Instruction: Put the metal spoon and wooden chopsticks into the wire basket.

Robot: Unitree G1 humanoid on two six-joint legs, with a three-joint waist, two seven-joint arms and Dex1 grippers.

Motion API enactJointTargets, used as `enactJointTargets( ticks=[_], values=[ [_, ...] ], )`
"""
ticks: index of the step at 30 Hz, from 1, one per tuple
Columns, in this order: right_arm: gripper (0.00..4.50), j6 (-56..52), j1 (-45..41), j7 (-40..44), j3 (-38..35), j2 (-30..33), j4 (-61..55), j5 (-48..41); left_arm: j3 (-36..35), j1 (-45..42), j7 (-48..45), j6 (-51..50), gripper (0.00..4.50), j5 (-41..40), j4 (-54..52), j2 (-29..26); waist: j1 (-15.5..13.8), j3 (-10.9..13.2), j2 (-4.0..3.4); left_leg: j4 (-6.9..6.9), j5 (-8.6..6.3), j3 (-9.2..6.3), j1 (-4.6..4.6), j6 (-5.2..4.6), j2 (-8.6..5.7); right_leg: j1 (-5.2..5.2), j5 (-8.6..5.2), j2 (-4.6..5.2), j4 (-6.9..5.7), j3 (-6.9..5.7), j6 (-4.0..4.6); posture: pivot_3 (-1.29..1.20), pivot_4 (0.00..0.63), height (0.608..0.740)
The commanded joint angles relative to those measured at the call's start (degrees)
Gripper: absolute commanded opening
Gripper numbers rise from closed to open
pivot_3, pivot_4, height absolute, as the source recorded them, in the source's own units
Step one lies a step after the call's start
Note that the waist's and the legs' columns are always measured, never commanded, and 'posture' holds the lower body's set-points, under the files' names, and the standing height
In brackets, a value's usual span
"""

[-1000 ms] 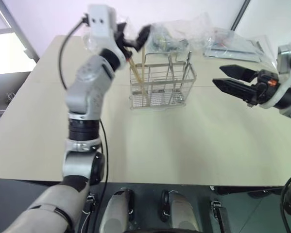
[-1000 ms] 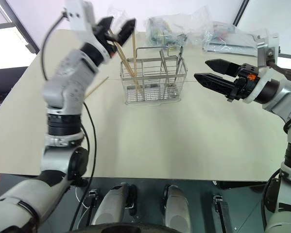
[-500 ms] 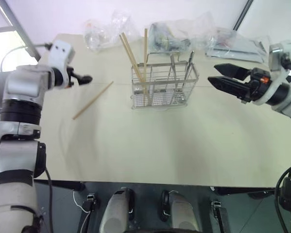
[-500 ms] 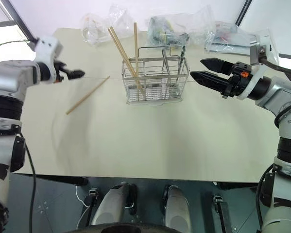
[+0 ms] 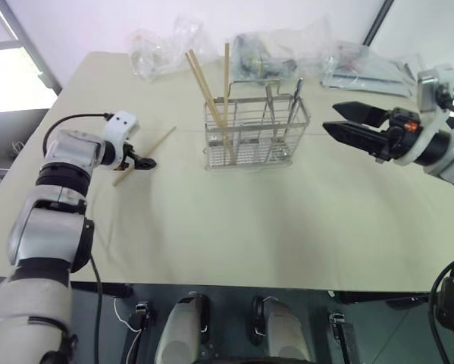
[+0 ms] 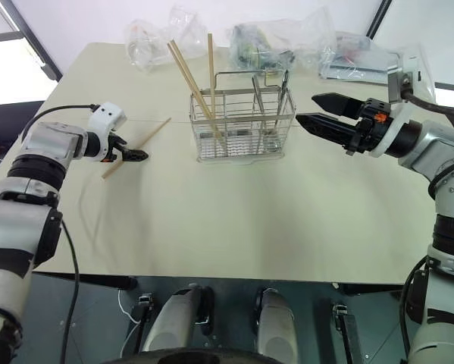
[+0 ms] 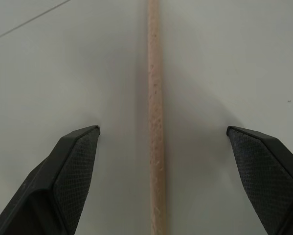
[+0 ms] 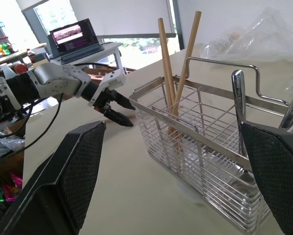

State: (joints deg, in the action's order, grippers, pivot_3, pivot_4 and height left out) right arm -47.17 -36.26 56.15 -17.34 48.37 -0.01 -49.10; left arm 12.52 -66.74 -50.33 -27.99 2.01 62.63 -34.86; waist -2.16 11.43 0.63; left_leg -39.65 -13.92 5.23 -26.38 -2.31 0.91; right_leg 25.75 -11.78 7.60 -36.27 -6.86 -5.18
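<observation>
One chopstick (image 6: 136,148) lies flat on the desk (image 6: 234,220), well to the left of the basket (image 6: 242,133). The left gripper (image 7: 161,142) is low over it with jaws spread wide, 1 finger on each side of the stick and not touching it. The stick looks light, stiff and thin, with a slightly rough wooden surface, so it should not slip much between the ribbed pads. Because it lies flat against the desk, the jaws probably must come down almost to the surface to catch it. A hold near the middle seems best to me, so the stick does not tip when lifted; a hold near one end may let it swing.

The basket stands upright toward the far side of the desk. In its left compartment 3 chopsticks (image 5: 211,91) already lean, their tops well above the rim. On the right side the spoon (image 8: 239,98) stands with its handle up, beside other metal cutlery. So the spoon seems done and 1 chopstick is left.

The right gripper (image 5: 348,121) hovers beside the basket's right end, jaws spread, holding nothing. Plastic bags (image 5: 272,49) lie behind the basket.
</observation>
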Motion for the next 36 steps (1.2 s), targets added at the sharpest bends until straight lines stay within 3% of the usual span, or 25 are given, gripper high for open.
enactJointTargets(
  ticks=[1,4,11,19,25,30,36],
  values=[
    [4.5,0.1,-0.1,-0.4,-2.4,0.4,-2.5,-1.2,-0.4,-1.3,-0.2,2.2,4.37,1.8,2.4,0.7,0.0,0.0,0.0,-0.03,-0.01,0.0,0.0,-0.02,0.0,-0.01,0.0,0.01,-0.01,0.0,0.0,0.0,0.15,0.704],
    [4.5,0.1,0.4,-0.7,-3.0,0.6,-2.8,-1.4,-1.4,-2.3,-0.2,2.5,3.54,2.0,3.7,1.3,-0.1,0.0,0.0,-0.1,-0.02,-0.01,-0.01,-0.04,0.0,-0.01,0.0,0.02,-0.06,0.0,0.0,0.0,0.15,0.704],
    [4.5,0.1,1.7,-1.3,-3.4,0.2,-3.7,-1.8,-4.3,-4.1,3.2,3.4,0.03,1.5,4.9,1.3,0.1,0.0,0.0,-0.26,-0.08,-0.06,-0.06,-0.12,0.01,-0.02,0.01,0.02,-0.13,-0.01,-0.01,0.0,0.15,0.704],
    [4.5,-0.2,3.0,-2.2,-4.0,0.1,-4.9,-2.9,-22.3,-11.6,22.4,3.5,0.03,-10.0,0.2,2.4,-0.1,0.0,0.03,-0.36,-0.09,-0.14,-0.19,-0.15,-0.01,0.0,0.05,0.06,-0.15,-0.06,-0.09,0.0,0.15,0.704],
    [4.5,-0.3,3.2,-2.6,-4.2,0.3,-4.9,-3.4,-29.9,-11.4,30.6,1.3,0.03,-16.1,-13.3,6.2,0.1,0.0,0.02,-0.38,-0.08,-0.07,-0.08,-0.13,-0.05,-0.14,0.13,0.06,-0.07,-0.02,-0.23,0.0,0.15,0.704],
    [4.5,-0.2,3.0,-2.6,-4.1,0.3,-4.5,-3.1,-37.3,-10.5,37.5,4.4,0.03,-25.2,-31.2,14.2,0.0,0.0,0.03,-0.4,0.04,-0.08,-0.12,0.08,-0.04,-0.15,0.15,0.06,-0.04,-0.03,-0.24,0.0,0.15,0.704],
    [4.5,-0.8,3.0,-2.9,-4.5,0.6,-4.9,-3.5,-33.7,-5.3,41.9,-0.3,0.03,-31.0,-48.9,26.5,-0.1,0.0,0.02,-0.42,0.03,-0.12,0.07,0.05,-0.1,-0.47,0.21,0.06,0.1,-0.03,-0.36,0.0,0.15,0.704]
  ],
)
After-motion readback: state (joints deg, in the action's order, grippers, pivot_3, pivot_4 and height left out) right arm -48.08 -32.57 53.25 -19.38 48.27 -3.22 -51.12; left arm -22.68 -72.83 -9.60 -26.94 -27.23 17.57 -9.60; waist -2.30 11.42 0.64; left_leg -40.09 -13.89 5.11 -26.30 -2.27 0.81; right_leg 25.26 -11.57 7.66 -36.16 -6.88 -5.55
